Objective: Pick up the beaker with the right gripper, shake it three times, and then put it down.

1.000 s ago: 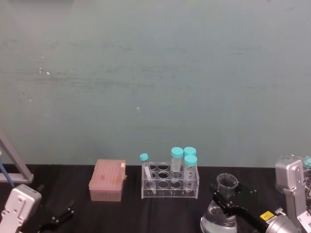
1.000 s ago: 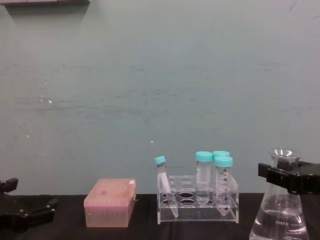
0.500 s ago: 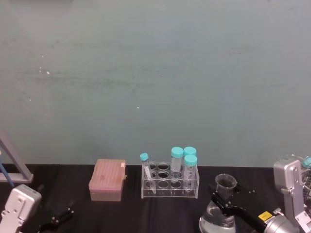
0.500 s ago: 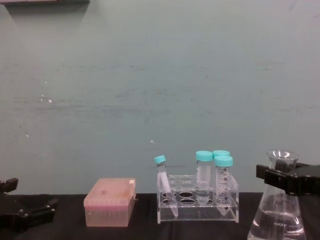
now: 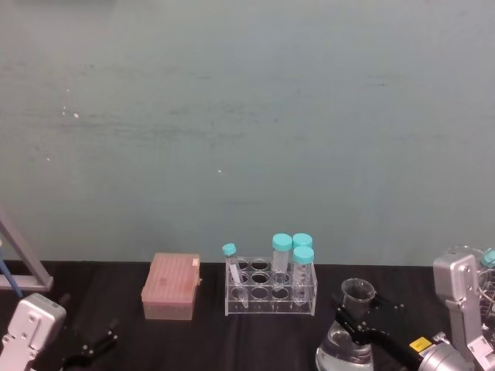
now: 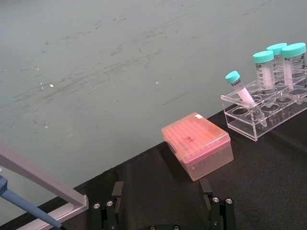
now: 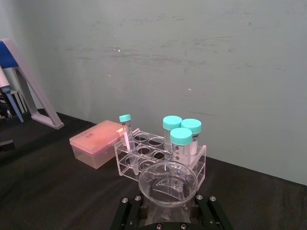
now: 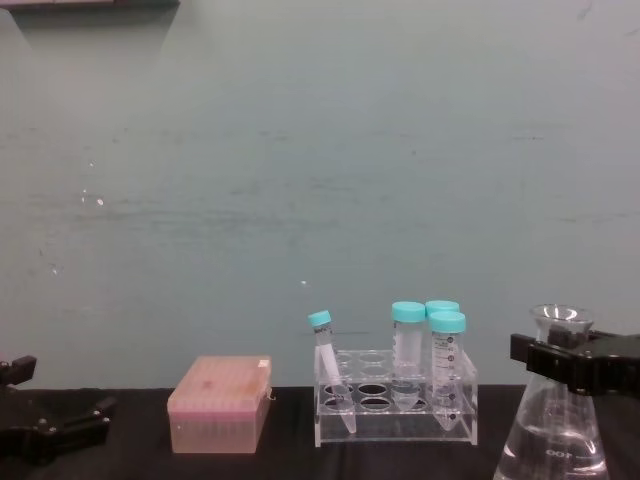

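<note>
Right pincer [image 8: 580,362] is clamped on the beaker's [image 8: 556,425] neck just under the flared rim, a grip that keeps the heavy base hanging below; beaker sits low at the right, right of the rack [image 8: 396,408], its base out of view, so touching the counter or not I cannot tell; left pincer [image 8: 45,428] parked low left, prongs apart, holding nothing; black counter [image 5: 209,332], pale teal wall [image 5: 247,124] behind.

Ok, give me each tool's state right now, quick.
Right gripper: shut on the beaker, at its neck.
Left gripper: open, holding nothing, parked low at the table's left.
</note>
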Available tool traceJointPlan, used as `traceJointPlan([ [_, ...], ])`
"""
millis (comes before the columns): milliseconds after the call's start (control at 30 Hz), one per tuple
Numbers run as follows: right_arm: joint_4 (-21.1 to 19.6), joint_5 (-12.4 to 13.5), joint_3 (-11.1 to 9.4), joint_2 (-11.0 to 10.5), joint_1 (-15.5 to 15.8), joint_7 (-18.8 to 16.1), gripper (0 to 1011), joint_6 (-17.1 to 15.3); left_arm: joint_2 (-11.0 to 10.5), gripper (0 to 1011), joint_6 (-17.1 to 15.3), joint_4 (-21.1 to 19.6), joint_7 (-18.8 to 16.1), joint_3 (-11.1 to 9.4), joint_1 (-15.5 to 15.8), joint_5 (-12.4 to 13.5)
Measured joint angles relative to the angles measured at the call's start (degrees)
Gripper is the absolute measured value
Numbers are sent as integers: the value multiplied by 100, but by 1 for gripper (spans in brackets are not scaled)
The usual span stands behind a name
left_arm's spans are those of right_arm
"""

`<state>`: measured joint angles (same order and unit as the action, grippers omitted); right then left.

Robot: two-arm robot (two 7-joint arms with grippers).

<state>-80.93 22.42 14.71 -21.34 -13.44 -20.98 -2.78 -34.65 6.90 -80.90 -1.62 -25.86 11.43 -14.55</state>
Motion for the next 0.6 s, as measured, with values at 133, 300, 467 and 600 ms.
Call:
traceJointPlan([
  [133, 14, 5, 5, 3, -13, 0, 457, -12, 0, 1000, 0, 0, 0, 0, 0, 0],
  [300, 44, 13, 10, 10, -40, 1, 457, -16, 0, 1000, 0, 0, 0, 0, 0, 0],
  [467, 76, 25, 14, 19, -72, 1, 457, -12, 0, 1000, 0, 0, 0, 0, 0, 0],
  [600, 111, 34, 17, 28, -90, 0, 457, 0, 0, 1000, 0, 0, 0, 0, -1, 0],
])
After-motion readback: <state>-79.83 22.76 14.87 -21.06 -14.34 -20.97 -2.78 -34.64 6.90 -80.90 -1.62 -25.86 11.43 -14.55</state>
